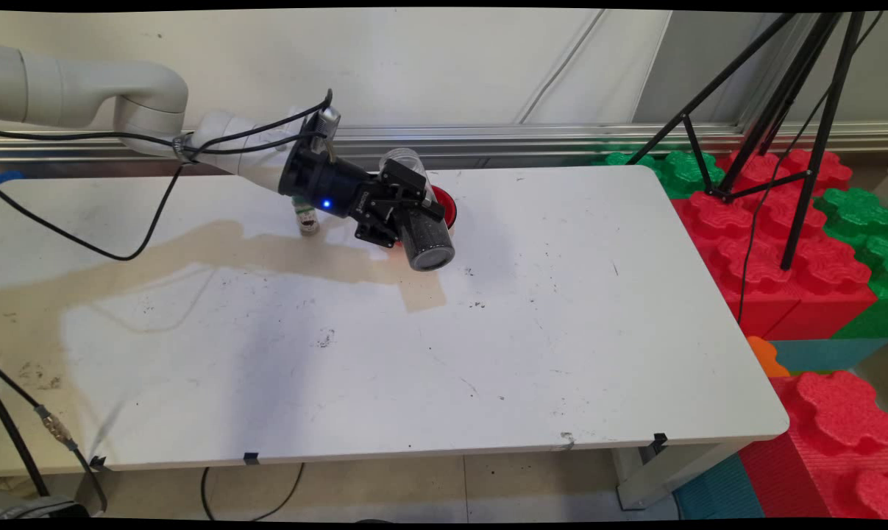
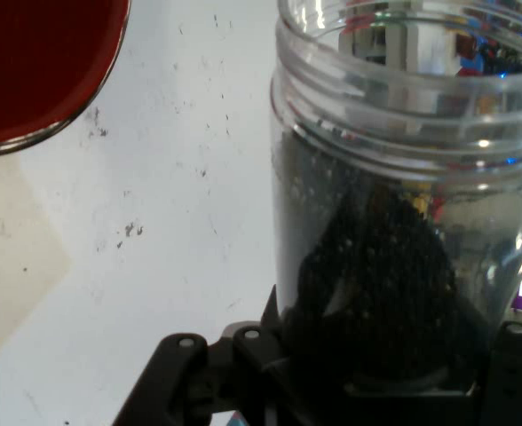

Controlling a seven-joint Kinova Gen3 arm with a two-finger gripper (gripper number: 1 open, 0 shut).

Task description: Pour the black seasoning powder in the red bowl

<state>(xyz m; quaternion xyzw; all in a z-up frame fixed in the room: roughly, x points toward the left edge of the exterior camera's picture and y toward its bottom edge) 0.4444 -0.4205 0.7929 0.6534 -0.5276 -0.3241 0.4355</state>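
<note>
Near edge of the white counter [image 1: 414, 383] is bare apart from scuffs, black specks and the arm's tan shadow running from 9 o'clock toward centre. Further in, just past centre toward 12 o'clock, the end effector [image 1: 407, 210] is pinching a clear plastic jar [image 1: 423, 232] holding dark granules, one black finger on either side of the jar body. Jar is lifted off the counter and tilted well over in the main view: closed base faces the camera and down toward 5 o'clock, open threaded mouth points up and back toward 11 o'clock. Hand view shows the granules heaped at the base end near the linkage and the neck clear. No lid on it. Directly behind the jar, partly hidden by the hand, sits a red bowl [image 1: 444, 206]; hand view shows its rim and red inside at 10 o'clock with nothing visible in that part of it. Small bottle [image 1: 308, 219] stands upright on the counter under the wrist, at about 9 o'clock from the jar. Progress, as a judgement only: jar is picked up and held beside the bowl, granules all in the jar; a few specks on the counter, source unclear. Beyond the counter at 2 o'clock: black tripod [image 1: 775, 110] on red and green foam blocks [image 1: 782, 243].
</note>
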